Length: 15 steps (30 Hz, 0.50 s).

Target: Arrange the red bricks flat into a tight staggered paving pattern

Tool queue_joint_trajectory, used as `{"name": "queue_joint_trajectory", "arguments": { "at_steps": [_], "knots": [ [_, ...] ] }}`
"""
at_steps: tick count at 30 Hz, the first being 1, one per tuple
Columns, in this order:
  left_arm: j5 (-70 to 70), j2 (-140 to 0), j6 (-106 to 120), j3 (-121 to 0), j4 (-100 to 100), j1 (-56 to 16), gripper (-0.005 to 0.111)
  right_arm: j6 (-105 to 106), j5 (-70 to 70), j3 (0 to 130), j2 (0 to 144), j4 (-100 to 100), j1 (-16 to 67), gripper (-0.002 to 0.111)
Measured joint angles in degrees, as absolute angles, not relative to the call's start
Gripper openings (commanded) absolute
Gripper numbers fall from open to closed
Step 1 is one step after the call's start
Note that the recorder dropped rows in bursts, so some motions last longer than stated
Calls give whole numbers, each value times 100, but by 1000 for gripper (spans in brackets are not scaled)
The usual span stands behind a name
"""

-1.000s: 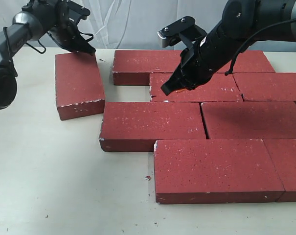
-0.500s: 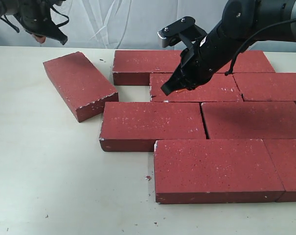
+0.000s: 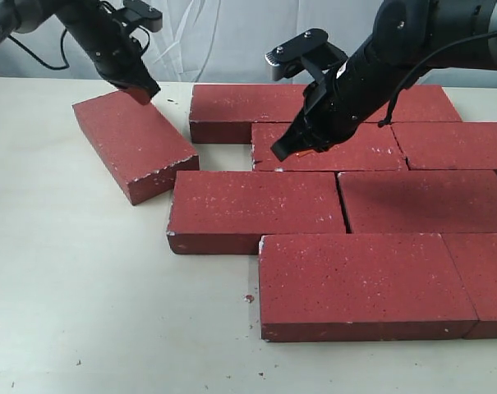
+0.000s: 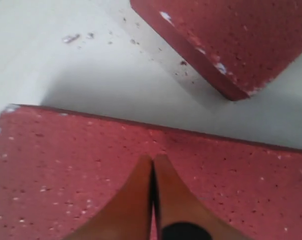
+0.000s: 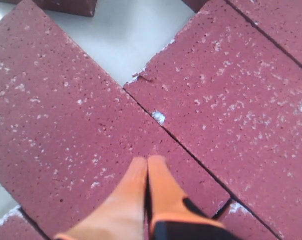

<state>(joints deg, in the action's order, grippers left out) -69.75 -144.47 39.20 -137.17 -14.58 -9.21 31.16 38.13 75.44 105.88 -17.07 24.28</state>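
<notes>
Several red bricks lie flat in staggered rows on the table in the exterior view. One loose brick (image 3: 133,144) lies angled at the left, apart from the rows. My left gripper (image 3: 141,89) is shut, its tips at that brick's far corner; in the left wrist view the left gripper (image 4: 151,157) sits over the brick's (image 4: 66,165) top. My right gripper (image 3: 281,152) is shut and empty, above the left end of a second-row brick (image 3: 338,148). In the right wrist view the right gripper (image 5: 147,160) is over a brick (image 5: 66,115) beside a seam.
A bare gap of table (image 3: 223,154) lies between the back-row brick (image 3: 244,111) and the third-row brick (image 3: 256,209). Small red crumbs (image 3: 248,298) dot the table near the front row. A pale curtain (image 3: 215,37) hangs behind.
The loose brick turned to an angle, its far end swinging left. My left gripper lifted off to the upper left, then came back down to the brick's far corner. The right arm stayed put.
</notes>
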Motion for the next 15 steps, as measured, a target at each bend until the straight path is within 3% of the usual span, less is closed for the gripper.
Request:
{"name": "queue_joint_trajectory", "arguments": {
  "at_steps": [10,15],
  "knots": [
    [-6988,-13831,3894,-13234,-749,-1047,0,3116,3813,7544,10588,-1707,2428,-1],
    [-5925,-13864,2509,-13234,-57,-851,0,3129,3813,7544,10588,-1711,2428,-1]
  ]
}}
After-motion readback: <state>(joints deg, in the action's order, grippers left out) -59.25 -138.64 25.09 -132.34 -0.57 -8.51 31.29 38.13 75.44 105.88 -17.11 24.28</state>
